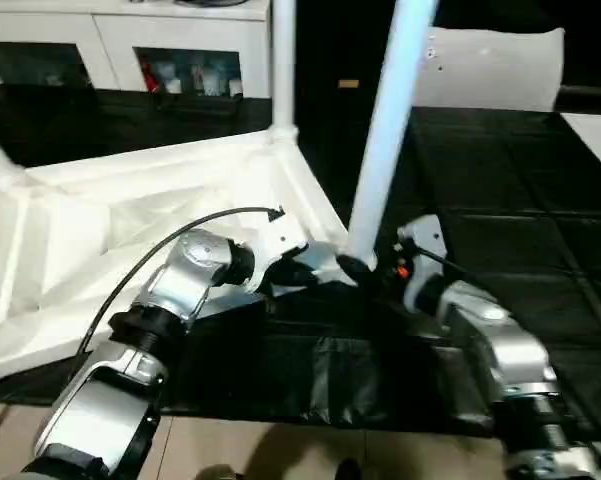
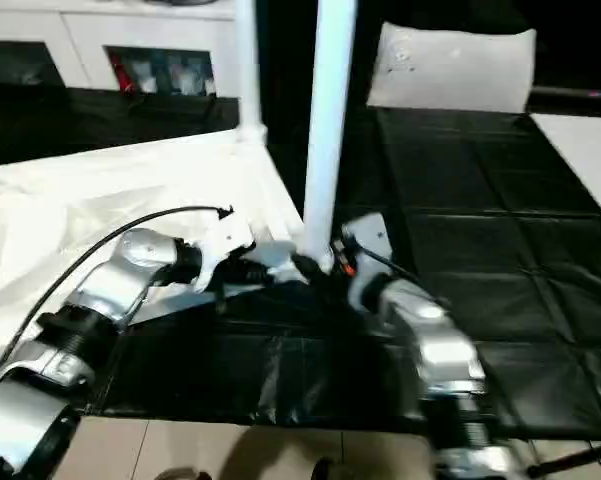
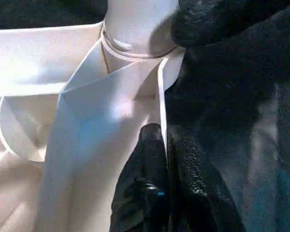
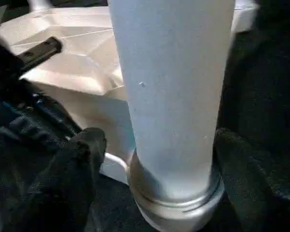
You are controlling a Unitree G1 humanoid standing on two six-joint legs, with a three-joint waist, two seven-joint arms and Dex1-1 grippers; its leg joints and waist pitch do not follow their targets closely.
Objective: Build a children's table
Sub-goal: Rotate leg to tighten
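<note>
Here, three legs (image 1: 388, 130) stand in the children's table (image 1: 130, 210).

Head views look down over both forearms; wrist views sit close, sharing the children's table (image 1: 180, 190) corner leg (image 4: 173, 96).

No readable text, label, brand, number or sign anywhere.
</note>
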